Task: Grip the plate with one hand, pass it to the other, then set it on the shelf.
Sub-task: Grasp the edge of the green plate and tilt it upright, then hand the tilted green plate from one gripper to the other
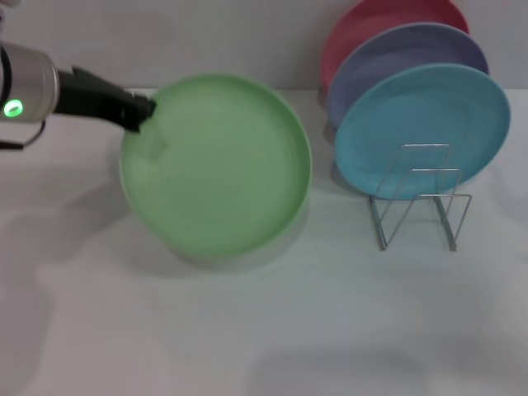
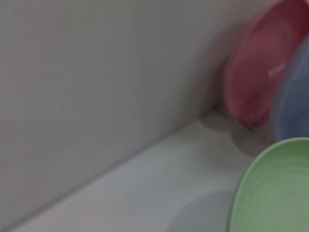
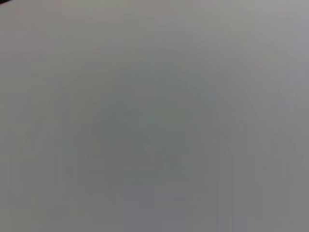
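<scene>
Left gripper clamps the light-green plate at its far-left rim; keep the grip firm, presenting the right edge for handover.

Turquoise plate, lavender plate, pink plate, white table.

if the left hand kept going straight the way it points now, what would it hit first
The left hand already grips the light-green plate at its rim, pointing rightward. Straight on likely leads down to the white table, short of the wire rack; depth is unclear.
</scene>
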### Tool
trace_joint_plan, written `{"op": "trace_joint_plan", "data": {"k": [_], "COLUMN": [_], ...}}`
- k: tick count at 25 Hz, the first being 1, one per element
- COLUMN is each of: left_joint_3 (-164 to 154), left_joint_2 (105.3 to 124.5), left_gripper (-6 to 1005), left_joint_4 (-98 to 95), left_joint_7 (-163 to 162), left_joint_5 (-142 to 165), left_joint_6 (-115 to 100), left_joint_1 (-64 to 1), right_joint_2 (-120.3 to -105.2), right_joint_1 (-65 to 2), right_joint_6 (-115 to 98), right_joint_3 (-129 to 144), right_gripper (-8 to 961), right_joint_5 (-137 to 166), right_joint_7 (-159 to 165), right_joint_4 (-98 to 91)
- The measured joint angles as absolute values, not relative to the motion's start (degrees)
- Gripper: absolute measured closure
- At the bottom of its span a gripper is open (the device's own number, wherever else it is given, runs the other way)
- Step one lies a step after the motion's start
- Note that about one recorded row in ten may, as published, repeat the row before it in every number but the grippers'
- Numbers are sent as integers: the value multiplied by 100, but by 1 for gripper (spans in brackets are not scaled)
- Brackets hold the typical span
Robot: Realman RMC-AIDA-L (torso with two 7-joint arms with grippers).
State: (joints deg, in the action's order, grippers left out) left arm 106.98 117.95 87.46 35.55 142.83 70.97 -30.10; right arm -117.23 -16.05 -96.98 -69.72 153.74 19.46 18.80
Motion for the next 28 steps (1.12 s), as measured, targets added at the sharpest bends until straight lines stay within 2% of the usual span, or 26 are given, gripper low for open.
{"op": "trace_joint_plan", "data": {"k": [2, 4, 5, 6, 9, 10, 11, 12, 13, 15, 19, 20, 22, 24, 25, 26, 27, 28], "left_joint_3": [10711, 10723, 10717, 10717, 10688, 10682, 10682, 10681, 10681, 10680, 10679, 10678, 10678, 10678, 10678, 10678, 10678, 10678], "left_joint_2": [11796, 11798, 11806, 11806, 11819, 11821, 11821, 11822, 11822, 11822, 11822, 11822, 11822, 11822, 11822, 11822, 11822, 11822], "left_gripper": [954, 954, 953, 953, 952, 952, 952, 951, 951, 950, 949, 949, 948, 948, 947, 947, 947, 947], "left_joint_4": [8794, 8856, 8891, 8891, 8910, 8913, 8913, 8930, 8930, 8936, 8937, 8938, 8938, 8938, 8938, 8938, 8942, 8942], "left_joint_7": [3571, 3595, 3608, 3608, 3625, 3634, 3634, 3637, 3637, 3639, 3639, 3639, 3641, 3644, 3647, 3647, 3647, 3647], "left_joint_5": [14281, 14282, 14281, 14281, 14277, 14269, 14269, 14247, 14247, 14237, 14238, 14238, 14238, 14237, 14238, 14238, 14237, 14237], "left_joint_6": [7014, 6816, 6600, 6600, 6356, 6281, 6281, 6195, 6195, 6171, 6162, 6156, 6153, 6144, 6125, 6125, 6096, 6096], "left_joint_1": [-2998, -2963, -2906, -2906, -2816, -2782, -2782, -2726, -2726, -2674, -2648, -2646, -2645, -2648, -2657, -2657, -2656, -2656], "right_joint_2": [-11670, -11508, -11327, -11327, -11094, -10954, -10954, -10816, -10816, -10681, -10663, -10682, -10714, -10828, -10999, -10999, -11222, -11222], "right_joint_1": [-1684, -1752, -1780, -1780, -1905, -2025, -2025, -2131, -2131, -2212, -2164, -2106, -2087, -2058, -2011, -2011, -1964, -1964], "right_joint_6": [-9427, -8396, -7061, -7061, -5295, -4402, -4402, -3707, -3707, -2566, -1366, -408, 66, 1158, 1969, 1969, 2764, 2764], "right_joint_3": [-6951, -6974, -6950, -6950, -6749, -6598, -6598, -6463, -6463, -6345, -6371, -6467, -6536, -6730, -6948, -6948, -7230, -7230], "right_gripper": [127, 127, 127, 127, 127, 127, 127, 127, 127, 127, 128, 128, 128, 128, 128, 128, 128, 128], "right_joint_5": [15536, 16122, 16575, 16575, 16731, 16730, 16730, 16730, 16730, 16730, 16728, 16723, 16715, 16694, 16664, 16664, 16491, 16491], "right_joint_7": [1946, 1947, 1967, 1967, 2047, 2208, 2208, 2394, 2394, 2503, 2332, 2135, 2034, 1784, 1541, 1541, 1220, 1220], "right_joint_4": [2100, 3010, 4161, 4161, 5479, 6095, 6095, 6534, 6534, 7209, 7959, 8590, 8878, 9466, 9957, 9957, 10390, 10390]}}
